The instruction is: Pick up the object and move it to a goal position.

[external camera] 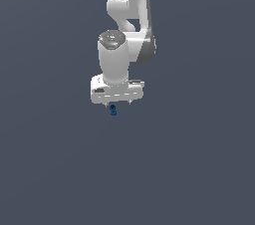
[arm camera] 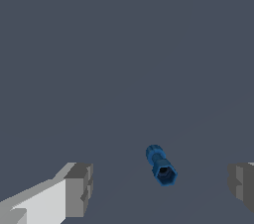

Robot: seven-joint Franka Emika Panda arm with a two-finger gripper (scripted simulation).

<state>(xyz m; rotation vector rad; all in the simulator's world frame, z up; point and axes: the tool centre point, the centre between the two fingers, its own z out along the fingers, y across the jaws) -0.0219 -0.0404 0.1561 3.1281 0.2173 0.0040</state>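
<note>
The object (external camera: pixel 113 110) is a tiny dark blue elongated piece with knobbly ends. In the exterior view it lies on the grey surface just below my white gripper (external camera: pixel 118 103). In the wrist view the object (arm camera: pixel 160 165) lies between my two grey fingertips, one (arm camera: pixel 79 190) at one side and one (arm camera: pixel 241 184) at the other, nearer the second. The fingers stand wide apart and touch nothing. The gripper is open and empty.
A plain dark grey surface (external camera: pixel 199 169) fills both views. The white arm (external camera: pixel 127 15) rises above the gripper in the exterior view. No other objects show.
</note>
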